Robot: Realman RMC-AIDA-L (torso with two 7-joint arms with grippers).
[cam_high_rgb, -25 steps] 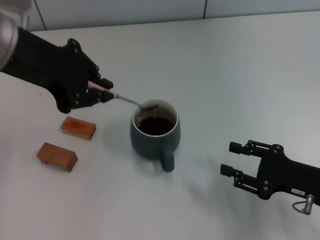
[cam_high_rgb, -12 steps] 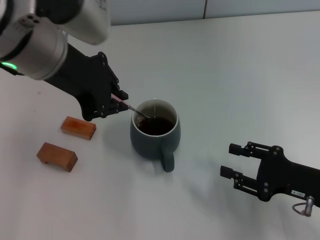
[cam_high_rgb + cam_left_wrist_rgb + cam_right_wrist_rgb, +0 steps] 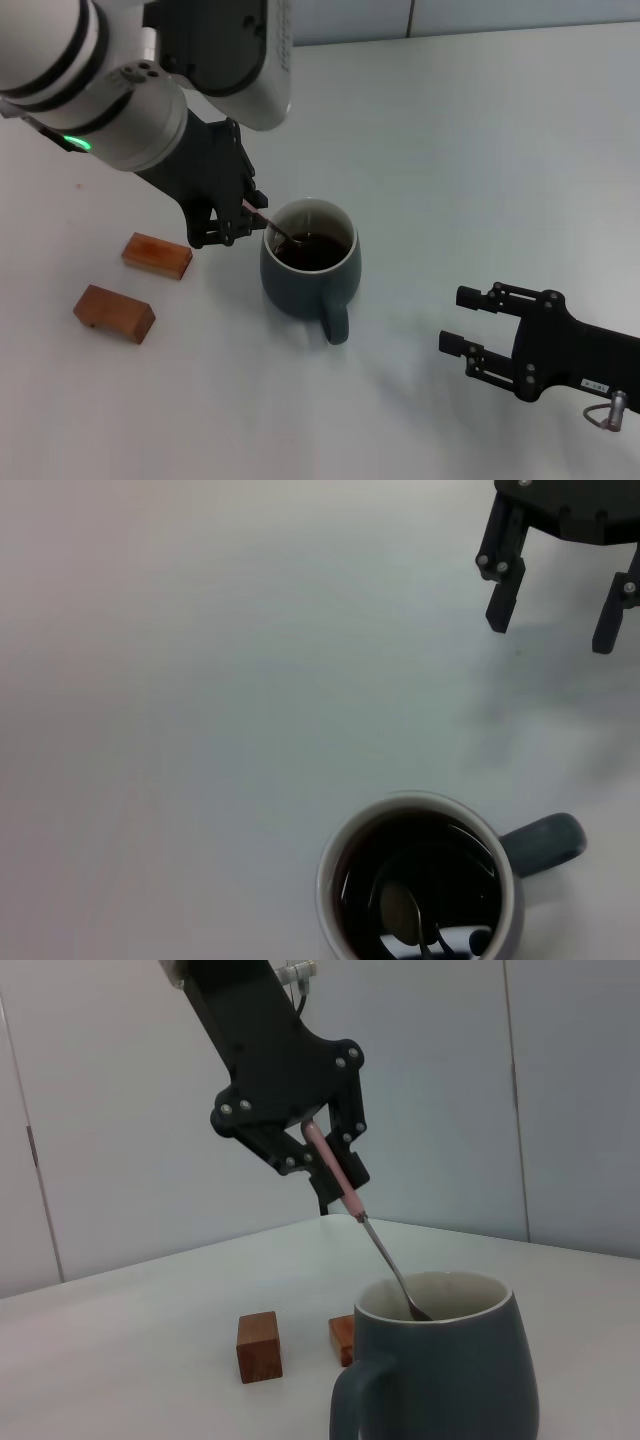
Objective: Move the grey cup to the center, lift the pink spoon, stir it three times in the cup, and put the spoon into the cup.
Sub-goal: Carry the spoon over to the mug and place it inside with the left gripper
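The grey cup stands mid-table with its handle toward me and a dark inside. My left gripper is just left of and above its rim, shut on the pink handle of the pink spoon. The spoon slants down, with its metal bowl inside the cup. The right wrist view shows the gripper gripping the spoon over the cup. The left wrist view shows the spoon bowl inside the cup. My right gripper is open and empty, low on the table to the cup's right.
Two brown wooden blocks lie on the white table left of the cup, below the left arm. They also show in the right wrist view. The right gripper's fingers show far off in the left wrist view.
My left arm has moved right toward the cup and tipped the spoon steeper. The spoon's bowl has gone from the cup's rim down into the cup. The right arm has not moved.
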